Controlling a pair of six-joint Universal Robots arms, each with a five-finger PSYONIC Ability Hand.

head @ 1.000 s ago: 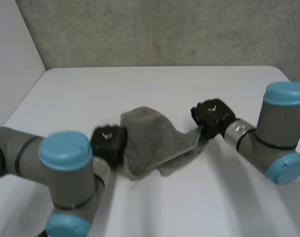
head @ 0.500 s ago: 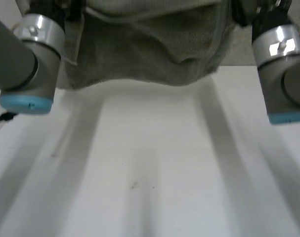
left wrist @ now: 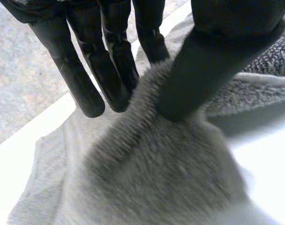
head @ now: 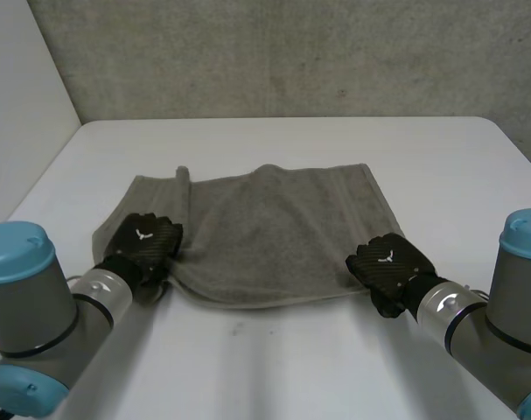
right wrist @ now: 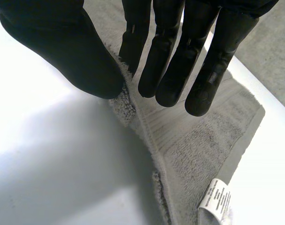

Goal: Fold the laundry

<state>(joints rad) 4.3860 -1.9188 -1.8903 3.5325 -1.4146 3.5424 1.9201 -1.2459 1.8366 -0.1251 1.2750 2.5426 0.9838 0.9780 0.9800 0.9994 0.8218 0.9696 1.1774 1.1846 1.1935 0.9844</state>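
Left hand (head: 144, 243) pinches the grey towel (head: 274, 232) at its near left corner, cloth bunched between thumb and straight fingers. Right hand (head: 386, 267) pinches the near right corner likewise. Towel lies spread out mid-table, left side rumpled. White table (head: 335, 140), rough grey wall (head: 291, 52) behind it.

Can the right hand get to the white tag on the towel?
Probably yes: the tag lies just beyond the right hand, nothing between, though that hand is pinching the edge of the towel.
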